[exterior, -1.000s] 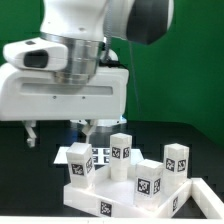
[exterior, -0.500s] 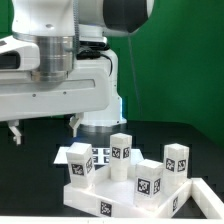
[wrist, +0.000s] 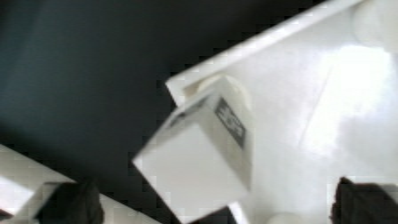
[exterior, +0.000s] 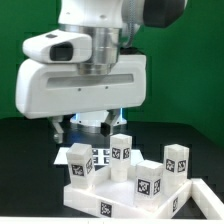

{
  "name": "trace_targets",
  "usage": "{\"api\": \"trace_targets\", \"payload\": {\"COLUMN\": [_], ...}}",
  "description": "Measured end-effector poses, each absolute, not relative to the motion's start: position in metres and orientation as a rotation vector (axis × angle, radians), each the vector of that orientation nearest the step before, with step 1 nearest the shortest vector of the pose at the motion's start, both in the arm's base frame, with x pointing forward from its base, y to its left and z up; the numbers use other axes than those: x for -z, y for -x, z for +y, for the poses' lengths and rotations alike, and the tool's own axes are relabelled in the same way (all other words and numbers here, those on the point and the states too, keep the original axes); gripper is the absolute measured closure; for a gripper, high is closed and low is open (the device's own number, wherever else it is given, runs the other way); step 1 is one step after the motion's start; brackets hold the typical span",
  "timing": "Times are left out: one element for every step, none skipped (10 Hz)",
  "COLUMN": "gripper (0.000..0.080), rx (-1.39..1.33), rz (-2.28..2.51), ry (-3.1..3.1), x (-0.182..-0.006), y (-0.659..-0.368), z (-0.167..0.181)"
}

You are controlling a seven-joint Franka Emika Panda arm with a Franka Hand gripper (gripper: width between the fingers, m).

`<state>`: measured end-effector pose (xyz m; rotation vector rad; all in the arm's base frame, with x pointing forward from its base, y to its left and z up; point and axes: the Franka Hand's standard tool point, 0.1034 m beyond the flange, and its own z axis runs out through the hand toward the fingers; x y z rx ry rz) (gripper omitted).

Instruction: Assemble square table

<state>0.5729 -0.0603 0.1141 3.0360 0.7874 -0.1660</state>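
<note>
The white square tabletop (exterior: pixel 88 198) with a raised rim lies at the front of the black table. Four white block legs with marker tags stand upright on it: one at the left (exterior: pixel 81 163), one at the back (exterior: pixel 121 153), one at the right (exterior: pixel 175 160), one at the front (exterior: pixel 149 181). My gripper (exterior: pixel 83 126) hangs open and empty above and behind the left and back legs, touching nothing. In the wrist view my gripper (wrist: pixel 221 206) shows its dark fingertips (wrist: pixel 71 205) wide apart, with one tagged leg (wrist: pixel 192 158) and the tabletop (wrist: pixel 338 90) below.
The marker board (exterior: pixel 101 155) lies flat on the table just behind the tabletop. A green wall stands behind the black table. The arm's large white body fills the upper half of the exterior view.
The hand swung to the exterior view's left and has now come back to the right, over the back left of the tabletop. The tabletop and legs have not moved.
</note>
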Motion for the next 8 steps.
{"api": "trace_targets", "payload": {"gripper": [0.0150, 0.0150, 0.0150, 0.0150, 0.0150, 0.0150, 0.0150, 0.0150], "rx": [0.166, 0.166, 0.158, 0.140, 0.098, 0.060, 0.059, 0.064], "rz": [0.787, 0.800, 0.859, 0.938, 1.031, 1.086, 1.116, 1.100], "ry": [-3.036, -3.036, -3.033, -3.019, -3.006, -3.020, -3.020, -3.023], "x": [-0.1141, -0.1137, -0.1133, -0.1141, -0.1155, -0.1142, -0.1108, -0.1061], "y": [-0.5728, -0.5726, -0.5728, -0.5757, -0.5804, -0.5810, -0.5782, -0.5757], "z": [-0.0601, -0.0604, -0.0610, -0.0608, -0.0622, -0.0657, -0.0685, -0.0690]}}
